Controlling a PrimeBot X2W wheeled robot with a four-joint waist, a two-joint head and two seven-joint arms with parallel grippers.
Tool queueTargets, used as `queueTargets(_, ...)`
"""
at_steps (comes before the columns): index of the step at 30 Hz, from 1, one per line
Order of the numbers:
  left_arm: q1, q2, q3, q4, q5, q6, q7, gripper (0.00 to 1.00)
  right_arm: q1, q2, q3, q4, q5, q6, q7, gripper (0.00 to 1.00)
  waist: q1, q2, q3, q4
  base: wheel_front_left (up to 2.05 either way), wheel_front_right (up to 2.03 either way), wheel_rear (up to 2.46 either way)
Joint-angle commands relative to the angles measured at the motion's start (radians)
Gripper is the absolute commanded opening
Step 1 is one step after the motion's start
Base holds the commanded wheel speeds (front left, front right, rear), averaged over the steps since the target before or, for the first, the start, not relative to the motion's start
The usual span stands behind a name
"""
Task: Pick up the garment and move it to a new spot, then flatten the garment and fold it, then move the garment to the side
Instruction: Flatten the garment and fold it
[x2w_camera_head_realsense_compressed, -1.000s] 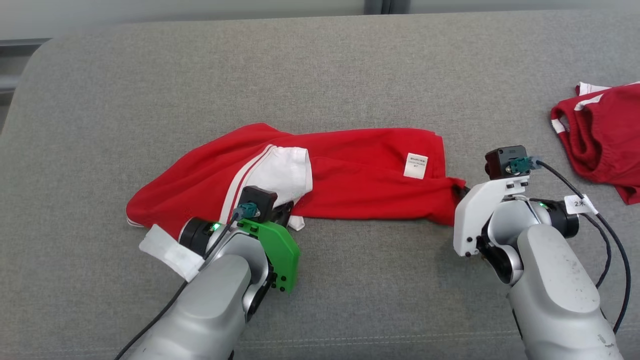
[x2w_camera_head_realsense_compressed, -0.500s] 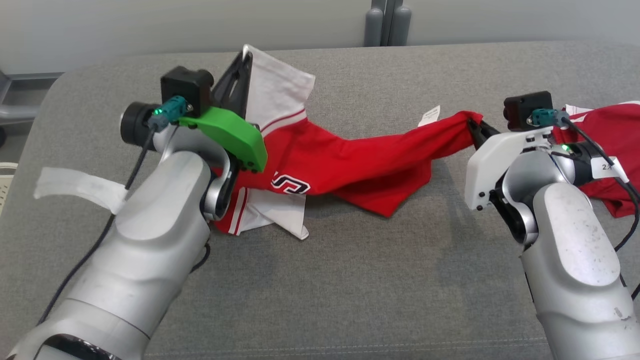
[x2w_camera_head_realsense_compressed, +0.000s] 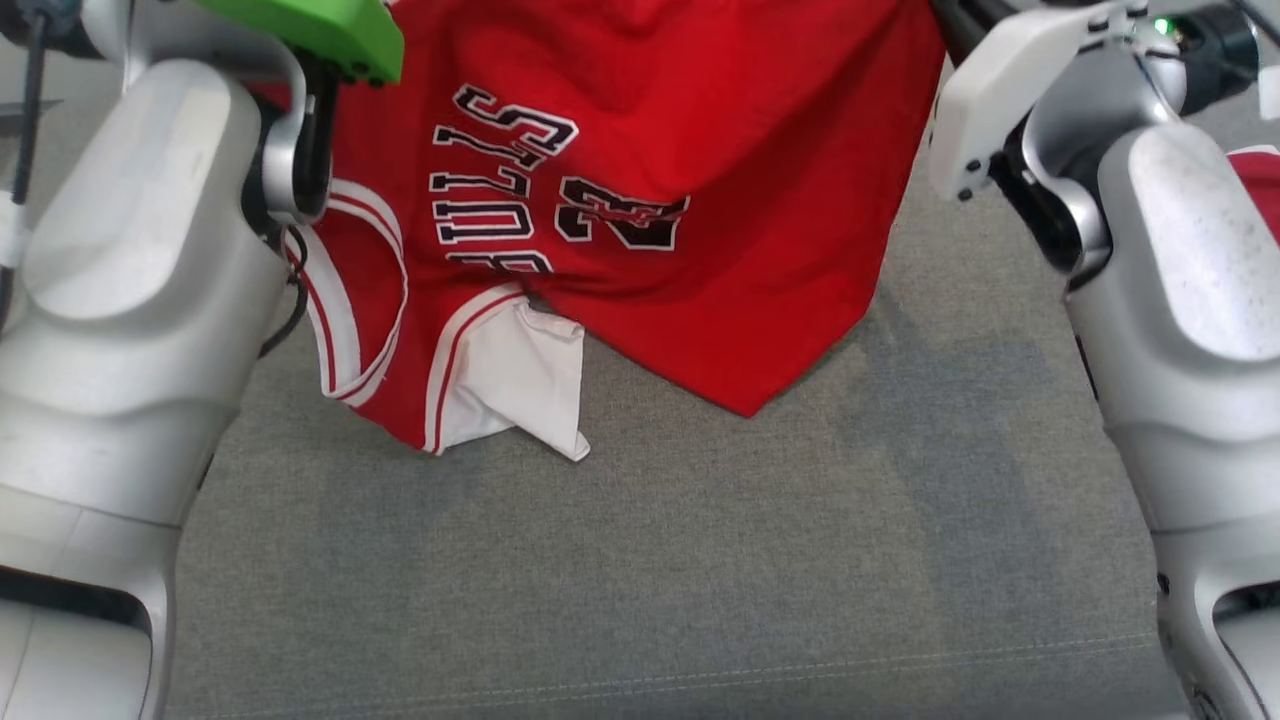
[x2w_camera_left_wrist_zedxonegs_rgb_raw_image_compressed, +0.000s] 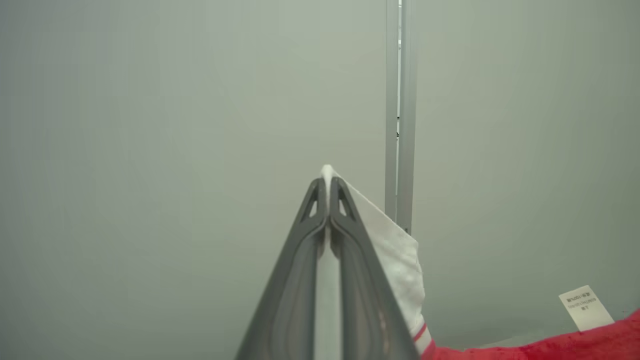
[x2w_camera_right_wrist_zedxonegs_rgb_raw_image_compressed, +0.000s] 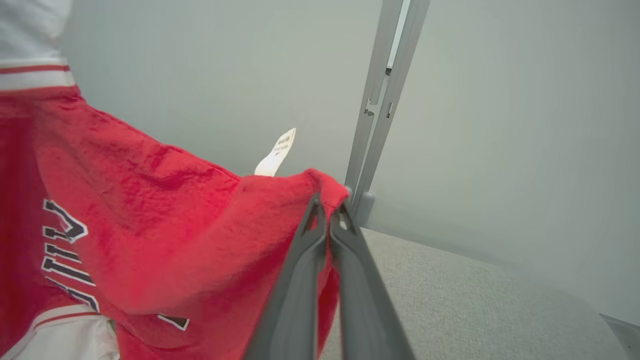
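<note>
In the head view both silver-grey arms rise along the sides of the frame. The left arm fills the left edge, with a green plastic wrist cover in the upper left corner. The right arm fills the right edge, with a white wrist cover at upper right. The left hand has its two dark fingers pressed together on white trim of the red basketball jersey. The right hand is likewise closed, pinching a red edge of it.

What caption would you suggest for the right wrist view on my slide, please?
Right gripper shut on a corner of the red jersey, held up above the grey cushion.
</note>
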Motion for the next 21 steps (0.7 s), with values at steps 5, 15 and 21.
queueTargets(5,-0.131,-0.015,0.035,0.018,0.017,0.002,-0.020,0.00,-0.188,0.014,0.026,0.134,0.029,-0.001,-0.128,0.00,0.0000,-0.0001,0.174,-0.037,0.00,0.00,0.00)
queueTargets(15,-0.392,0.003,0.128,-0.020,0.196,0.036,-0.030,0.00,-0.496,0.095,-0.127,0.392,-0.003,-0.001,-0.335,0.00,0.0000,-0.0001,0.345,-0.101,0.00,0.00,0.00)
queueTargets(21,-0.504,0.016,0.111,0.000,0.292,-0.005,-0.030,0.00,-0.605,0.119,-0.265,0.513,-0.046,-0.001,-0.446,0.00,0.0000,-0.0001,0.350,-0.149,0.00,0.00,0.00)
